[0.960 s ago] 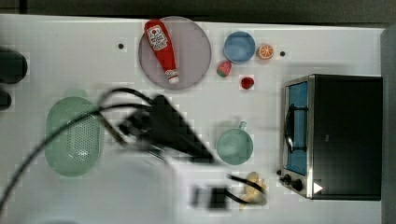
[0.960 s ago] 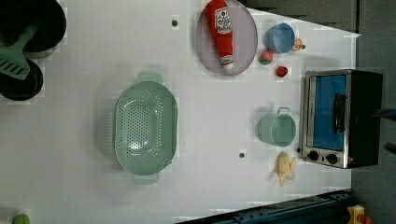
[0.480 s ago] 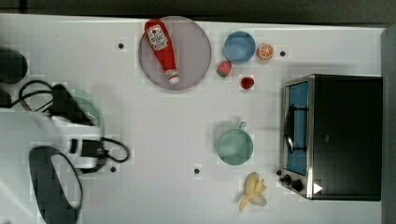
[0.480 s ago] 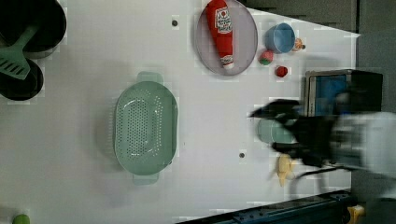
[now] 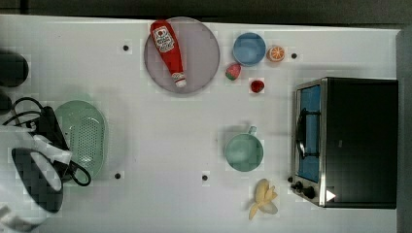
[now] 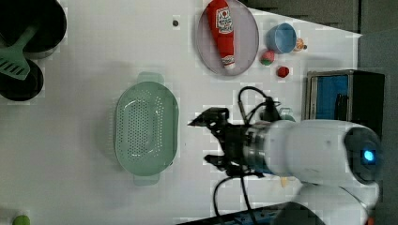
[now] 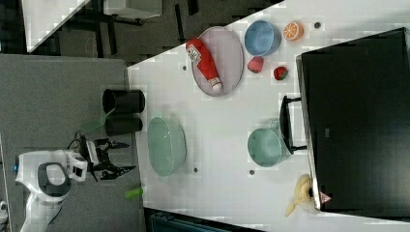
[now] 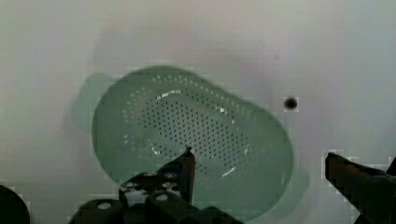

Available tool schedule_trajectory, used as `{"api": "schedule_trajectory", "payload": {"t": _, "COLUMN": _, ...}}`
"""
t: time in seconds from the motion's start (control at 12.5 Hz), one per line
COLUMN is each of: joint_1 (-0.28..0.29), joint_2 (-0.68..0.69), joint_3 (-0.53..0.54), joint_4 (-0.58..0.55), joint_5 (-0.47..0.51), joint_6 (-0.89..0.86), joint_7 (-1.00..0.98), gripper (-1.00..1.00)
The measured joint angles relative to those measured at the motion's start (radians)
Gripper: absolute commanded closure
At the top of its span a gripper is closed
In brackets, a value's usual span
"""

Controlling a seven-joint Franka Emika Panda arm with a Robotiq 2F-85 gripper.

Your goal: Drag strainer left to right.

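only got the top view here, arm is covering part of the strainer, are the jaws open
Observer: Yes. In the left view the gripper stands wide open with nothing between the fingers.
Operator: is anything inside the strainer
Observer: No. The wrist view shows the strainer empty, its holed bottom bare.
Operator: touching it yet
Observer: In the wrist view one fingertip hangs over the bowl and the other lies outside the rim; they are not touching it yet.
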Motion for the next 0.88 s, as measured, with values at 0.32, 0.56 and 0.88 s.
{"api": "schedule_trajectory", "payload": {"t": 0.32, "joint_1": -0.001, "joint_2": 0.132, "joint_3": -0.008, "joint_4": -0.039, "joint_5": -0.030, "joint_6": 0.187, "joint_7": 0.130, "gripper": -1.00}}
{"api": "schedule_trajectory", "payload": {"t": 0.56, "joint_1": -0.013, "joint_2": 0.253, "joint_3": -0.035, "joint_4": -0.074, "joint_5": -0.030, "joint_6": 0.341, "joint_7": 0.174, "gripper": -1.00}}
{"api": "schedule_trajectory", "payload": {"t": 0.88, "joint_1": 0.029, "joint_2": 0.394, "joint_3": -0.123, "joint_4": -0.072, "joint_5": -0.029, "joint_6": 0.445, "joint_7": 0.198, "gripper": -1.00}}
